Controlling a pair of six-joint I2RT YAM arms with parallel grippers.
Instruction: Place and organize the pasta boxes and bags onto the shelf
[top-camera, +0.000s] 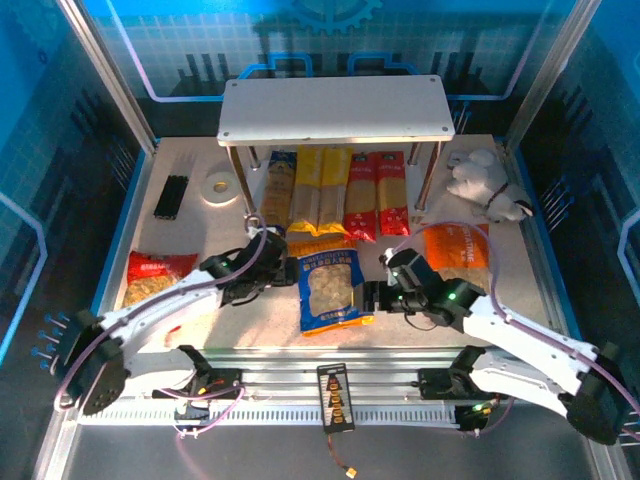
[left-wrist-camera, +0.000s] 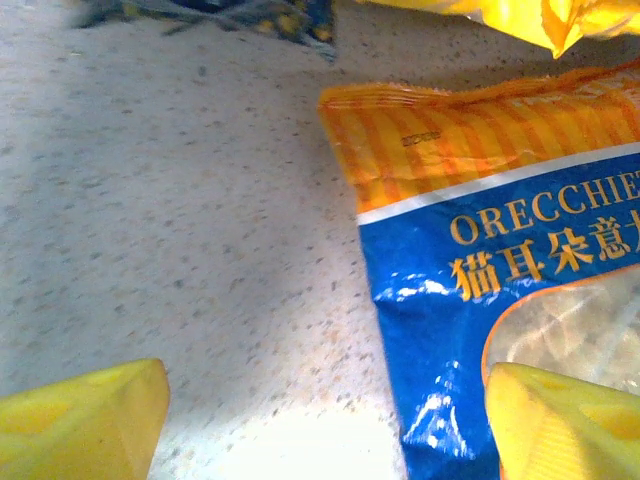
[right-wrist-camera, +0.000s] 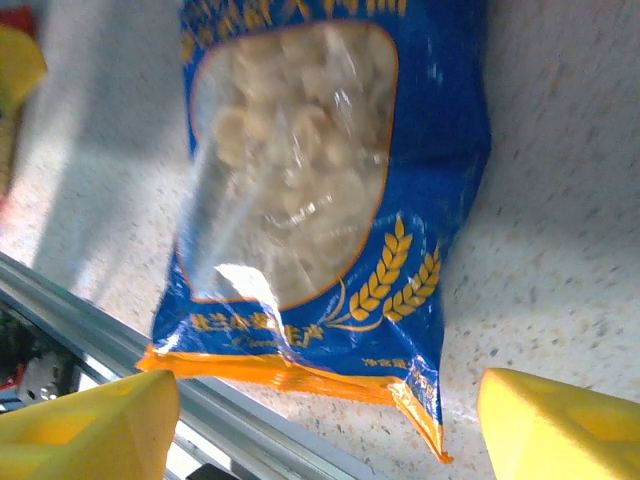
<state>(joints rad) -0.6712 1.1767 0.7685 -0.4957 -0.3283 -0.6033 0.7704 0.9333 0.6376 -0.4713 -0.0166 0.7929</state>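
Your blue orecchiette bag (top-camera: 330, 290) is lying flat on the speckled table (top-camera: 200, 240), in front of the shelf (top-camera: 335, 110) and between your two arms, so it is reading as the piece you are working on now.

Going left to right, the red bag (top-camera: 155, 275) is waiting at the far left, well apart from the rest. Your left gripper (left-wrist-camera: 330, 425) is hanging low at the blue bag's upper left corner. Its yellow fingers (left-wrist-camera: 90, 420) are standing wide apart, one over bare table and one over the bag's edge, gripping nothing. I am judging that it is moving away from the blue bag. Your right gripper (right-wrist-camera: 330, 425) is sitting off the bag's lower end near the front rail (right-wrist-camera: 90, 320), jaws likewise spread wide and holding nothing. The orange bag (top-camera: 455, 245) is lying further right, near the white plush toy (top-camera: 488, 185).

Behind them, the five spaghetti packs (top-camera: 335, 190) are lying side by side beneath the shelf's top board. Whether a lower board is carrying them, I cannot tell. All three bags are waiting off the shelf.

The blue bag is showing glossy plastic, an orange striped seal at the top, an orange band at the bottom, gold wheat ears and a clear window full of pale pasta. It is looking soft and slippery, so its contents are likely to shift when you lift it.
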